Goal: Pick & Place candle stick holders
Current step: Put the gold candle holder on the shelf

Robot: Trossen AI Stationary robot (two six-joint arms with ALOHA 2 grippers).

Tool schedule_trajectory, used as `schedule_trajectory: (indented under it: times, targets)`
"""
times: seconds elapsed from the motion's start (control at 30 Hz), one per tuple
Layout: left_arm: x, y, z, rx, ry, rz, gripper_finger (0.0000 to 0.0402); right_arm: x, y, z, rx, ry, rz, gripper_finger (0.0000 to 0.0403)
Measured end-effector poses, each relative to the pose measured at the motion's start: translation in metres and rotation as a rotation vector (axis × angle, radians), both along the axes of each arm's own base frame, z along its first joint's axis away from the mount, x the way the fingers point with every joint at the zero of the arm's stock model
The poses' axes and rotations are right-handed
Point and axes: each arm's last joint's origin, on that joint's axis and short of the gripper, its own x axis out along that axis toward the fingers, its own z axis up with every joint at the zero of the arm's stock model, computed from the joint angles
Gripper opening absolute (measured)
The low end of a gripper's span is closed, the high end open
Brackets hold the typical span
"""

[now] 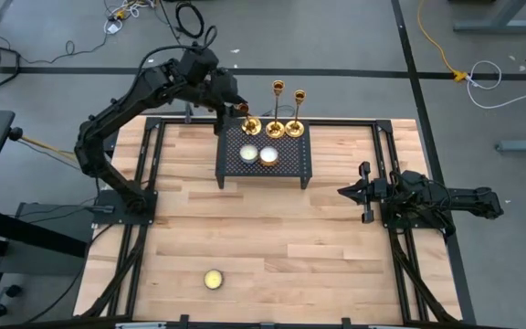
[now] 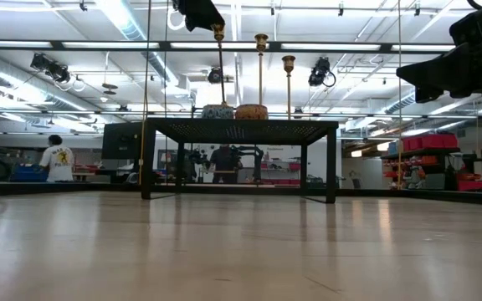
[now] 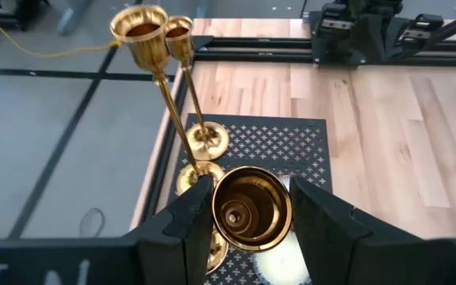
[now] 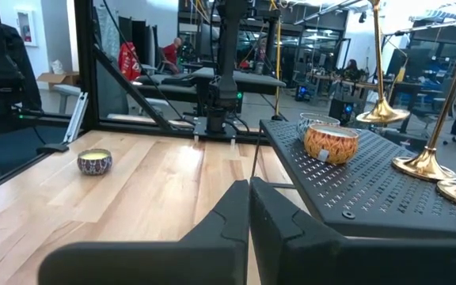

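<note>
A: Left gripper (image 3: 248, 214)?
B: Upper centre of the overhead frame, fingers (image 3: 188, 226) part-spread and clamped on the cup of one candle stick holder (image 3: 252, 207), base just above the black mesh rack (image 1: 290, 163).
A: Other two holders (image 1: 287, 108)?
B: Upright beside it along the rack's top edge, close together.
A: Right gripper (image 1: 347, 191)?
B: Right of centre, fully closed, holding nothing, well apart from the rack.

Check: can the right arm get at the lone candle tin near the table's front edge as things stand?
Probably yes. The candle tin sits alone on bare wood, nothing around it. The right gripper is shut and empty, parked right of the rack; it would need to open first.
</note>
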Motion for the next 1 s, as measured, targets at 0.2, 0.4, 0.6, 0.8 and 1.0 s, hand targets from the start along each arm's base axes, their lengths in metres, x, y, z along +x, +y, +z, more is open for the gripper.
schedule_trajectory:
  times: [0.2,0.4,0.6,0.8,1.0]
  targets:
    - [0.008,0.014,-0.013,-0.029,0.029,0.003,0.0158,0.000,0.000,0.000,0.000,0.000,0.000,0.0013]
    - [0.013,0.029,-0.024,-0.058,0.045,0.016,0.0158,0.000,0.000,0.000,0.000,0.000,0.000,0.0013]
    - [0.015,0.032,-0.025,-0.065,0.029,0.005,0.0158,0.000,0.000,0.000,0.000,0.000,0.000,0.0013]
    - [0.014,0.037,-0.023,-0.073,-0.007,0.022,0.0158,0.000,0.000,0.000,0.000,0.000,0.000,0.0013]
    - [0.012,0.039,-0.023,-0.132,-0.030,0.008,0.0158,0.000,0.000,0.000,0.000,0.000,0.000,0.0013]
